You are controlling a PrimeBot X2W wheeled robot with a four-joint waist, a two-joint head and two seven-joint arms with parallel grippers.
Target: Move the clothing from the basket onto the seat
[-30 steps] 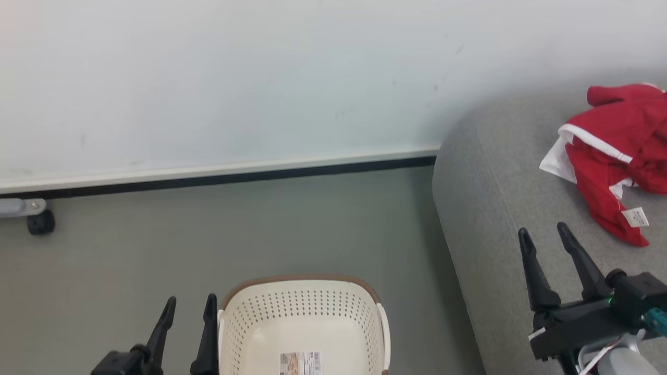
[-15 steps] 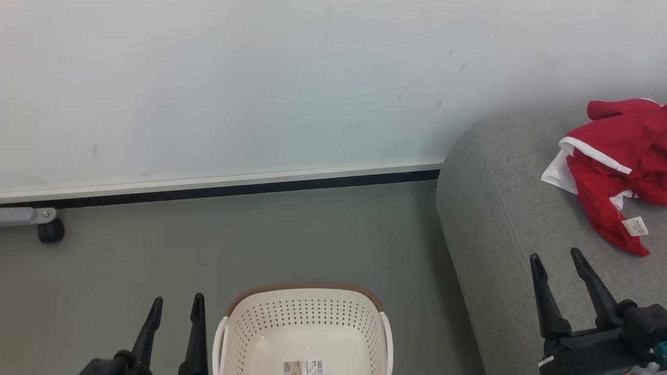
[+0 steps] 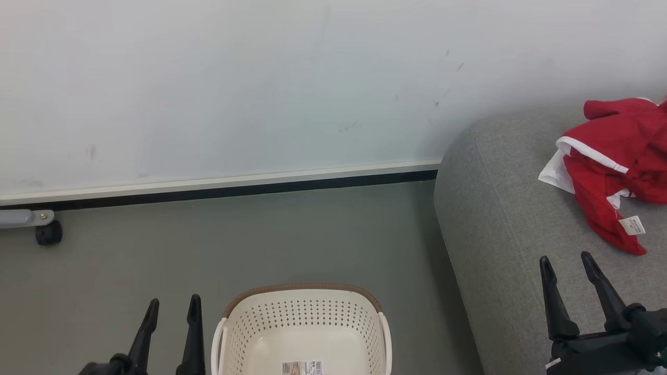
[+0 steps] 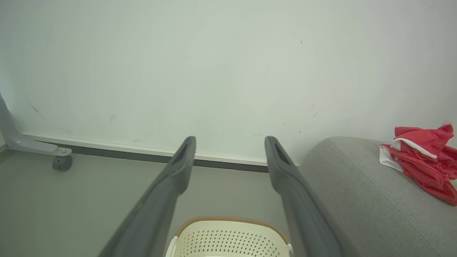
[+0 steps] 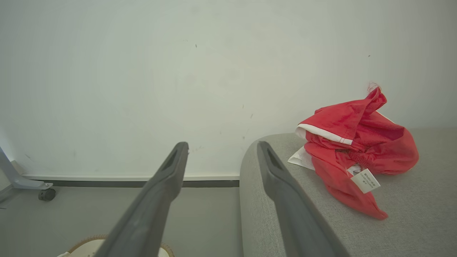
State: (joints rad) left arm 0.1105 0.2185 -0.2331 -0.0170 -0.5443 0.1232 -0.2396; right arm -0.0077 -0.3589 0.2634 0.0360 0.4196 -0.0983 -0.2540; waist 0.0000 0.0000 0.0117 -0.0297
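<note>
Floor [image 3: 260, 239]; basket [image 3: 302, 315] sticker [image 3: 302, 367] in head view

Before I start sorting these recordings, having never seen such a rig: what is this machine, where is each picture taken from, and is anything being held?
It is a wheeled robot with two arms, each ending in a two-fingered claw. One picture comes from its head, looking down; the other two from wrist cameras looking along each claw's dark fingers. The left claw and right claw are both open, holding nothing. A cream basket stands on the floor; no clothes show in the part in view. The red-and-white clothing lies crumpled on the grey seat.
</note>
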